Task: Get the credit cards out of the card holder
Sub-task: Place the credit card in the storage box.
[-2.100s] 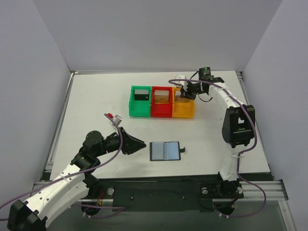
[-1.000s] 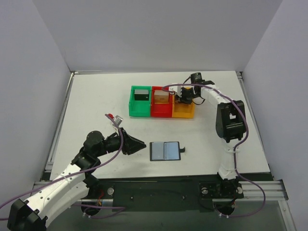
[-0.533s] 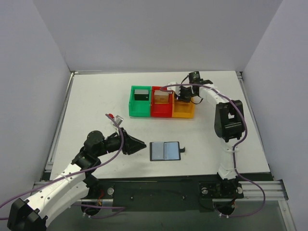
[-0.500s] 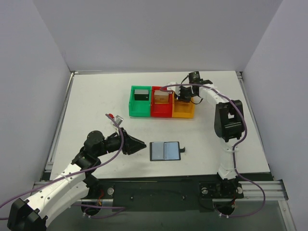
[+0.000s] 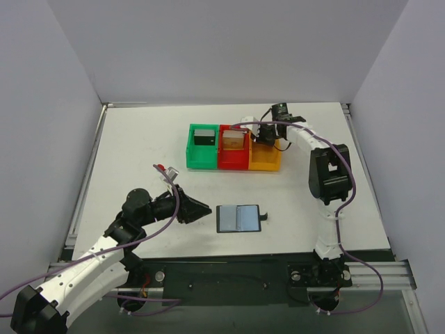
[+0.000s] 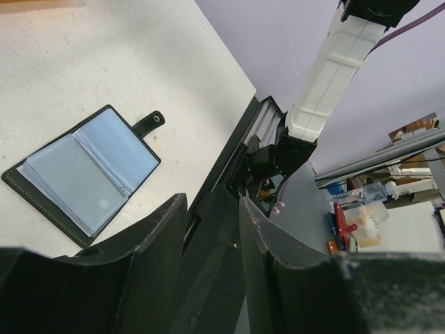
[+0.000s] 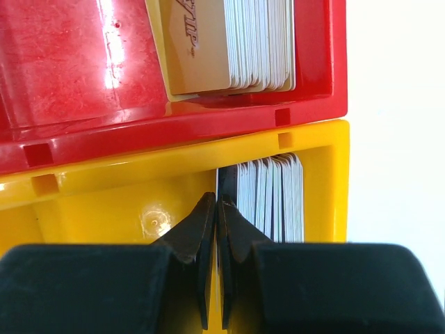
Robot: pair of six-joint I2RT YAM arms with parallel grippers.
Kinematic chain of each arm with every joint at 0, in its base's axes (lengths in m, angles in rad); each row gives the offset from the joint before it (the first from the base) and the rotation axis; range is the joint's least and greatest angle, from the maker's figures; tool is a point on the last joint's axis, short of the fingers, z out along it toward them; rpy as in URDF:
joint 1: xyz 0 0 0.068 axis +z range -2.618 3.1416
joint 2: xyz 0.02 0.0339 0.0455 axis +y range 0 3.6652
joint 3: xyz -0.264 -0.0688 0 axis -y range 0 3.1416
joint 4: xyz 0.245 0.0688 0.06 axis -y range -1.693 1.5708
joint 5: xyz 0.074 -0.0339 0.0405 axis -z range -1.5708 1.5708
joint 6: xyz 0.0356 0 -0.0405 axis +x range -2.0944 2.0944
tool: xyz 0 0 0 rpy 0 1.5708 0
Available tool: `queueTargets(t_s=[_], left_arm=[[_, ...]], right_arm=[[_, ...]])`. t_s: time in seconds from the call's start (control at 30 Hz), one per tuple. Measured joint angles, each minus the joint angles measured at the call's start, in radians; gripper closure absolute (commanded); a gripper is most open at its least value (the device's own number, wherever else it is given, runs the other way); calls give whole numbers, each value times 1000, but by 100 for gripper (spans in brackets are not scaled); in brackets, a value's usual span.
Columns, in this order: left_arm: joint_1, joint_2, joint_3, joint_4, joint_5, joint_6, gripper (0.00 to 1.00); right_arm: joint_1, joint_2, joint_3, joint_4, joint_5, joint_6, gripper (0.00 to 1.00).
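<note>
**Status.** Judged late in the task: card stacks stand in the bins and the holder lies opened with no card showing. Probably left: emptying any sleeve that proves full.

**1. Left tool** [image 5: 199, 209] [image 6: 211, 202]. Two scuffed, matte black moulded fingers set partly apart with nothing between them. It sits well above the counter just left of the card holder, not touching it.

**2. Small flat black folding card holder** [image 5: 238, 218] [image 6: 83, 174]. Lies open on the near middle of the counter. It has a stitched dark border, a studded strap at one edge and glossy clear sleeves that read pale blue-grey. Whether a sleeve has a card inside cannot be told.

**3. Counter** [image 5: 139, 139]. White, matte and faintly speckled.

**4. Three rigid glossy bins, touching in a row, far middle.**
- Green plastic bin [image 5: 201, 165]: holds a black block [image 5: 204, 136].
- Red plastic bin [image 5: 233, 165] [image 7: 174, 125]: holds upright thin white cards [image 7: 261, 42] fronted by a tan card [image 7: 198, 49].
- Yellow plastic bin [image 5: 265, 165] [image 7: 139, 174]: holds a similar white stack [image 7: 271, 198].

**5. Right tool** [image 5: 261, 132] [image 7: 217, 202]. Black tapered fingers pressed together, tips inside the yellow plastic bin beside the stack's dark-edged end card. Whether a card is pinched cannot be told.
</note>
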Motion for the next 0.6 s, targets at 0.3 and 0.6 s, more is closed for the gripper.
queueTargets(t_s=[0.3,0.6], left_arm=[[0,4,0,0,0,-3,54],[0,4,0,1,1,-4,54]], right_arm=[[3,0,-8,56,37,50,87],[5,0,-32,111,64,72,85]])
